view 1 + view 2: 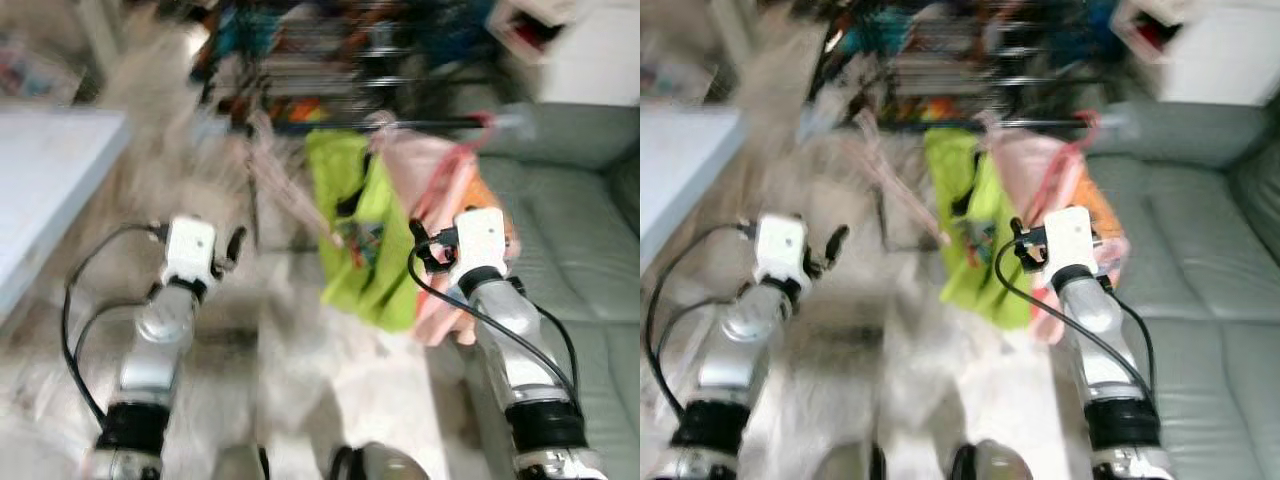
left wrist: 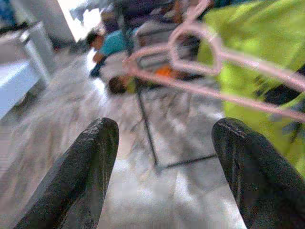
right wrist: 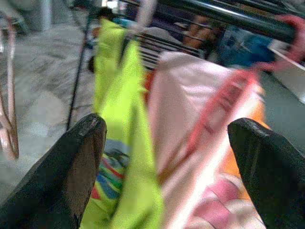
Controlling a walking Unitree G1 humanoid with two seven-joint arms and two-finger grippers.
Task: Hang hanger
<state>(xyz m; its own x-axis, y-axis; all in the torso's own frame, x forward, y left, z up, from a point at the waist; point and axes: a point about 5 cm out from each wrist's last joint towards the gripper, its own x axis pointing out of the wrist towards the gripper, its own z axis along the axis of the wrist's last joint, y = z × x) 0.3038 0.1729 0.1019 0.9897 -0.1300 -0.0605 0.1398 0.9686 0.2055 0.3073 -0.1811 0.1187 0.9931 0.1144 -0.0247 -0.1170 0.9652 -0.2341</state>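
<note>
Mostly blurred: pink hanger (image 2: 214,67), rack (image 3: 224,16)

Two silver arms end in white, boxy wrist blocks with black collars. Black cables loop beside each forearm. The left gripper (image 2: 162,167) and right gripper (image 3: 167,167) each carry two rounded, matte black fingers (image 2: 90,157)
</note>
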